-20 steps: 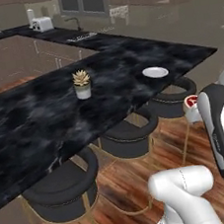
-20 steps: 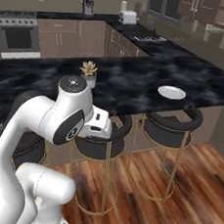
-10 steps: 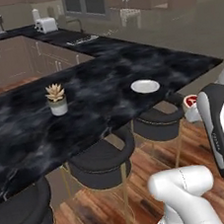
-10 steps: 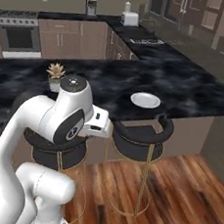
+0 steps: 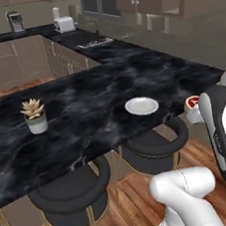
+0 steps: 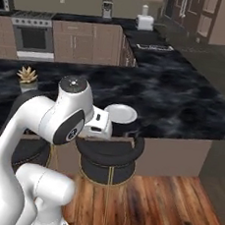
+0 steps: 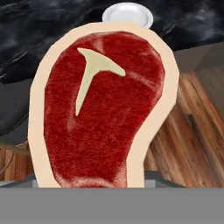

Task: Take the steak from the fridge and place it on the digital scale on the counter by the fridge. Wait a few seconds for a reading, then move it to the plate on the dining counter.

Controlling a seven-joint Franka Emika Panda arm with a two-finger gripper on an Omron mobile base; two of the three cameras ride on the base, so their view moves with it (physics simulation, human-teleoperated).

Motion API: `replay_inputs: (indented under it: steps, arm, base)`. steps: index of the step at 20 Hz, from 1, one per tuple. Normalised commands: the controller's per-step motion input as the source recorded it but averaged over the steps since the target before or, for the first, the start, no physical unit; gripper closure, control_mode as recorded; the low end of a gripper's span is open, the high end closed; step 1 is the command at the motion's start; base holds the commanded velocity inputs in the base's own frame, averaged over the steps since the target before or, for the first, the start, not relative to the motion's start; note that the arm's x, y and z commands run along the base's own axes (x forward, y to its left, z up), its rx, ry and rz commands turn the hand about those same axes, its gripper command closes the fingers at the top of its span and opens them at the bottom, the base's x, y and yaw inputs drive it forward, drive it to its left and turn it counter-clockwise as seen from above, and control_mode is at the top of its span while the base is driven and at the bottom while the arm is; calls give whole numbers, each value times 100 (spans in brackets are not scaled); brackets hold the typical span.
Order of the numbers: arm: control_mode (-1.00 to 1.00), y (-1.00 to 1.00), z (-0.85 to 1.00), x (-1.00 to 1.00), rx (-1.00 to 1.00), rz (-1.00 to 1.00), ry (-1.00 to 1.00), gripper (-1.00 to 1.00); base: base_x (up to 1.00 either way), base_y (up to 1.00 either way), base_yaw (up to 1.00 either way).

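**Steak held short of the counter**

Jaws clamped on the steak (image 7: 103, 109), upright, held off the near right edge of the dining counter (image 5: 85, 118). Plate (image 5: 141, 105) on counter near that edge, left of steak. Black stools (image 5: 152, 150) below.

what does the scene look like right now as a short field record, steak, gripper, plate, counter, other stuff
steak: held up in the gripper, filling the hand view; its edge shows beside the arm in the left base view
gripper: shut on the steak
plate: white, bare, near the edge of the dining counter, above a stool
dining counter: black marbled top
stools: round black seats on gold legs under the counter edge
potted succulent: on the counter, left of the plate
task stage: steak not yet on the plate
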Motion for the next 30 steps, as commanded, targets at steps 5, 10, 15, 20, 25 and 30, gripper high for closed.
replay_inputs:
  steps: [5,10,15,20,25,30]
  arm:
    - [100,0,0,0,0,0,0,100]
    - [100,0,0,0,0,0,0,100]
    - [100,0,0,0,0,0,0,100]
    - [100,0,0,0,0,0,0,100]
    - [100,0,0,0,0,0,0,100]
    - [100,0,0,0,0,0,0,100]
  base:
    - [59,-100,37]
    - [9,-65,17]
    - [5,6,6]
    - [13,19,5]
    - [34,32,7]
    - [14,7,3]
